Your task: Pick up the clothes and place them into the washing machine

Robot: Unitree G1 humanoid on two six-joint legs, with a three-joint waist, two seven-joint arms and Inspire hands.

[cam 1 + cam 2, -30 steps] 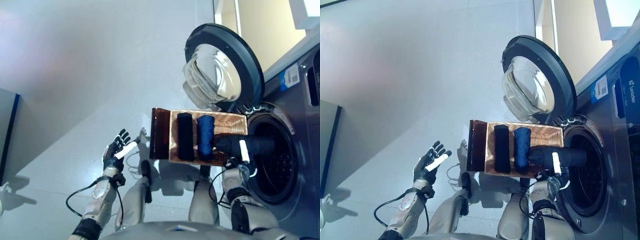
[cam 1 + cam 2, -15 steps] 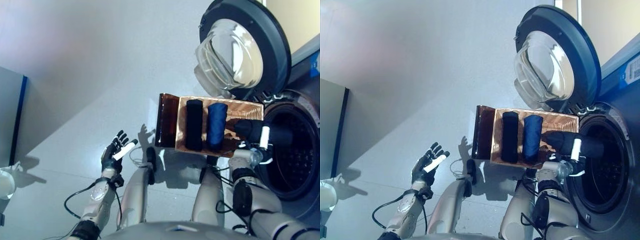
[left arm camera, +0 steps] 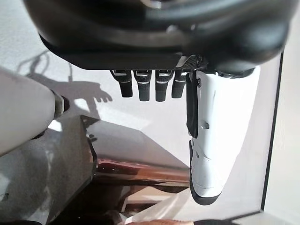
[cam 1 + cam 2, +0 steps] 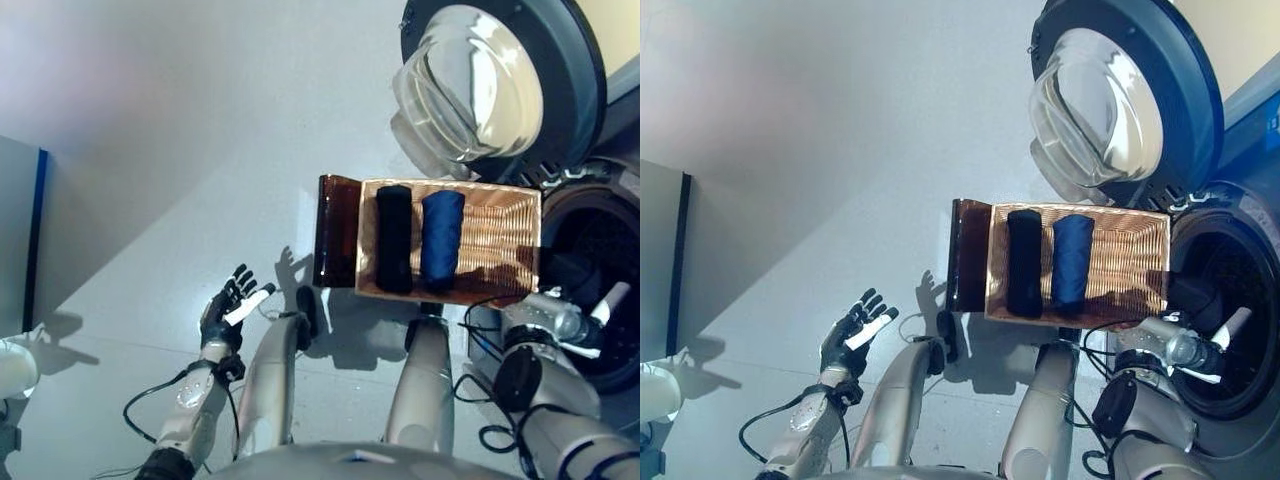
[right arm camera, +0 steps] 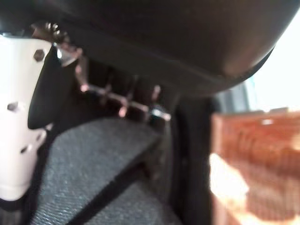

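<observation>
A wicker basket (image 4: 500, 235) rests on a low dark brown box (image 4: 335, 245) beside the washing machine. In it lie a rolled black garment (image 4: 393, 240) and a rolled blue garment (image 4: 441, 238), side by side. My right hand (image 4: 610, 301) is at the mouth of the drum (image 4: 610, 245), past the basket's right end. Its fingers lie over a dark grey garment (image 5: 93, 168) with the white thumb (image 5: 18, 126) beside it. My left hand (image 4: 232, 305) hangs open and empty above the floor, well left of the box; its fingers (image 3: 145, 86) are straight.
The machine's round door (image 4: 500, 80) with its glass bowl stands swung open above the basket. Pale floor (image 4: 150, 150) stretches to the left. A grey panel with a blue edge (image 4: 20, 230) stands at the far left.
The camera has shifted. My right hand has moved with the dark garment off the basket's right end, toward the drum mouth. The left hand has moved too.
</observation>
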